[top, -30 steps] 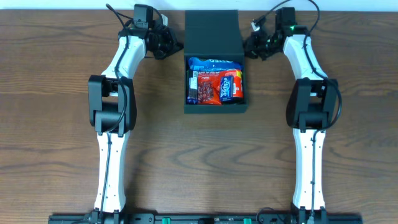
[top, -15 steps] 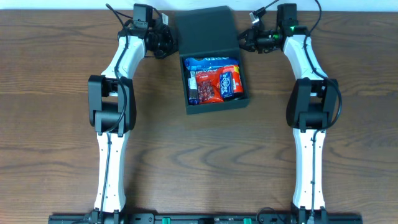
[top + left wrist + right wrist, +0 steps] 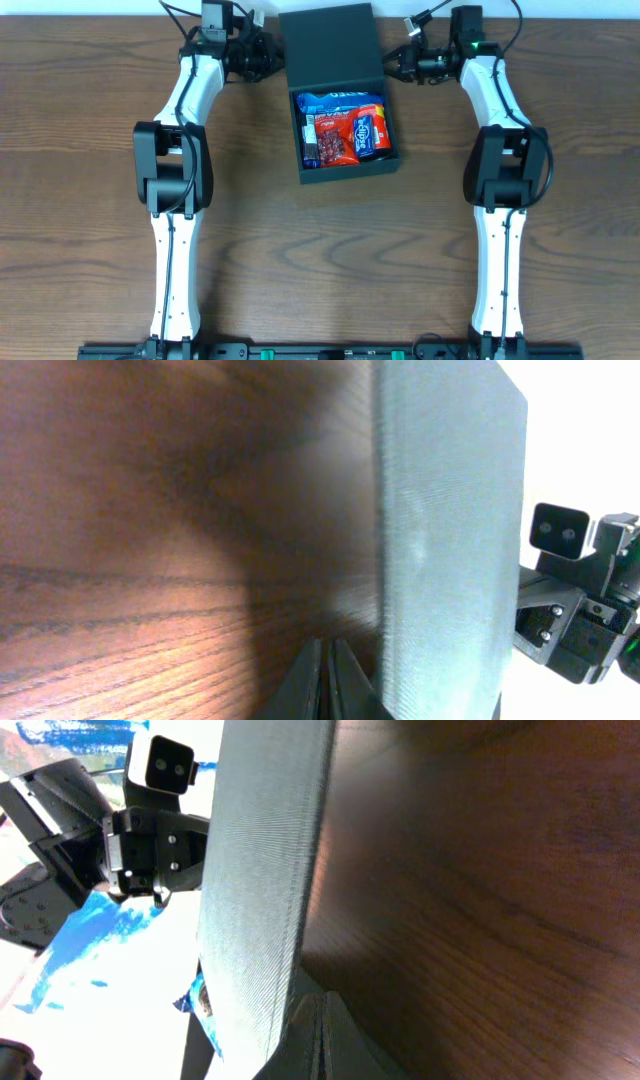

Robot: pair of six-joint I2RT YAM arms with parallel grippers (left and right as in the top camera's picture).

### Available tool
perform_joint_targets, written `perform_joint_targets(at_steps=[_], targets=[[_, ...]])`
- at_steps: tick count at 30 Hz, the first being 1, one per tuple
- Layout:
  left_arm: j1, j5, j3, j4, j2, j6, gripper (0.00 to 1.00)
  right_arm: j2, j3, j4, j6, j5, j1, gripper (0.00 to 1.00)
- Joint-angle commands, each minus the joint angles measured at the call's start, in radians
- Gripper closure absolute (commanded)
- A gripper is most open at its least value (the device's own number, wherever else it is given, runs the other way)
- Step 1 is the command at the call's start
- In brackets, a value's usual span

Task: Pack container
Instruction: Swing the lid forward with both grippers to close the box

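The container (image 3: 349,171) is a dark teal-black square box at the top middle of the table, turned slightly askew. Its flap lid (image 3: 331,45) stands open behind it. Inside lie a blue packet (image 3: 345,100), a red packet (image 3: 338,142) and an orange-and-blue packet (image 3: 372,132). My left gripper (image 3: 268,60) is shut and empty at the lid's left edge. In the left wrist view the shut fingers (image 3: 328,680) sit beside the lid (image 3: 450,530). My right gripper (image 3: 395,63) is shut and empty at the lid's right edge. In the right wrist view its fingers (image 3: 318,1040) sit beside the lid (image 3: 265,870).
The brown wooden table (image 3: 320,260) stretches in front of the box. Both arms reach along the table's far edge, one on each side of the box. The right arm's wrist (image 3: 575,595) shows past the lid in the left wrist view.
The box has shifted a little left and turned askew, and its lid looks raised further. Both grippers have moved slightly toward the far edge, the left one also leftward.
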Motion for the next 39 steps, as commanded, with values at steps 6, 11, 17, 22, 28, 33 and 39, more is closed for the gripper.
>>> perform_joint_targets(at_steps=[6, 11, 17, 22, 28, 33, 39], targets=[[-0.003, 0.043, 0.035, 0.023, -0.1, 0.085, 0.94, -0.103, 0.016, 0.003, -0.084, -0.059, -0.006, 0.99], [-0.014, 0.062, 0.035, 0.038, -0.103, 0.089, 0.94, -0.105, 0.016, 0.022, -0.084, -0.117, 0.002, 0.98], [-0.021, 0.115, 0.041, 0.043, -0.115, 0.116, 0.94, -0.136, 0.016, 0.021, -0.092, -0.124, -0.001, 0.98], [-0.021, 0.121, 0.041, 0.029, -0.173, 0.18, 0.94, -0.212, 0.016, 0.016, -0.111, -0.11, -0.012, 0.98], [-0.022, 0.12, 0.041, -0.028, -0.259, 0.268, 0.94, -0.281, 0.016, -0.01, -0.14, -0.108, -0.014, 0.99], [-0.022, 0.12, 0.041, -0.106, -0.319, 0.359, 0.94, -0.314, 0.016, -0.084, -0.197, -0.093, -0.014, 0.98], [-0.023, 0.116, 0.041, -0.254, -0.371, 0.485, 0.94, -0.359, 0.016, -0.294, -0.348, 0.036, -0.01, 0.98]])
